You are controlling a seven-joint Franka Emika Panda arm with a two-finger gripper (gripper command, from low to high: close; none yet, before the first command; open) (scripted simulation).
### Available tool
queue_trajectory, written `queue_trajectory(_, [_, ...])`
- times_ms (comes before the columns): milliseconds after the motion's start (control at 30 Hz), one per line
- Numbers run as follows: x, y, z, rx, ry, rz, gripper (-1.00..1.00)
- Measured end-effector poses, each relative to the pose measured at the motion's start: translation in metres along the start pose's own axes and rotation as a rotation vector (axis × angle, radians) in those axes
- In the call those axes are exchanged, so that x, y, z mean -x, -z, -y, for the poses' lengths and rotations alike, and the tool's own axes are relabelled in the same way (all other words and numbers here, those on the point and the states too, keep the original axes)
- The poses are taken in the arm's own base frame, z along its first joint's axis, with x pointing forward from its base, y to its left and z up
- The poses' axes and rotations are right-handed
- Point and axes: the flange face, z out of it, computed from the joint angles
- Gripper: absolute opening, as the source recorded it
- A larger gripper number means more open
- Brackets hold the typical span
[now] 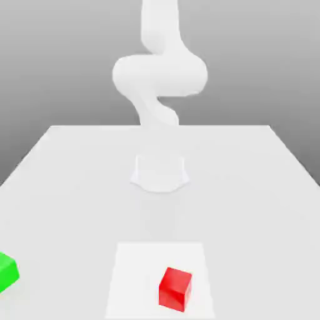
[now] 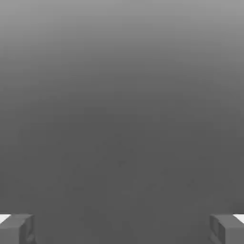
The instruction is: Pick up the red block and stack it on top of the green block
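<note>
Pale grey tabletop [image 1: 250, 187], smooth and matte, set against a grey background that darkens toward the table's far edge. Items as follows. One white, jointed robot arm [image 1: 160, 75], raised at the table's far side. One two-finger gripper with dark grey fingers [image 2: 122, 231], spread wide, nothing between them. One small, bright red, plain matte cube [image 1: 175, 289], lying on a flat white square patch [image 1: 134, 275], toward that patch's near part in the exterior view, turned at a slight angle. One small, bright green, plain matte cube [image 1: 7, 273], at the exterior view's left edge, partly cut off, well apart from the red.

Done: no part of the stack. Outstanding: reach, grasp, lift, carry across, set down on the green cube, release. Stage, by judgement: the very beginning, with the approach to the red cube due next.
</note>
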Motion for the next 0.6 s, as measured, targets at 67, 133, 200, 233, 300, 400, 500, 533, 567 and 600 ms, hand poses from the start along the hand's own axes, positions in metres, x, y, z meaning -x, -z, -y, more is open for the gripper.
queue_trajectory(67, [0.006,-0.044,-0.001,0.058,-0.024,0.031,0.0])
queue_trajectory(133, [0.014,-0.086,-0.005,0.113,-0.047,0.061,0.0])
queue_trajectory(200, [0.023,-0.126,-0.011,0.166,-0.069,0.092,0.0])
queue_trajectory(233, [0.029,-0.146,-0.016,0.192,-0.081,0.108,0.0])
queue_trajectory(300, [0.041,-0.184,-0.026,0.243,-0.104,0.14,0.0])
queue_trajectory(400, [0.063,-0.237,-0.047,0.317,-0.139,0.19,0.0])
queue_trajectory(500, [0.089,-0.285,-0.071,0.389,-0.176,0.242,0.0])
queue_trajectory(533, [0.099,-0.3,-0.08,0.413,-0.188,0.26,0.0])
queue_trajectory(567, [0.109,-0.314,-0.089,0.436,-0.201,0.279,0.0])
queue_trajectory(600, [0.12,-0.327,-0.098,0.459,-0.214,0.297,0.0])
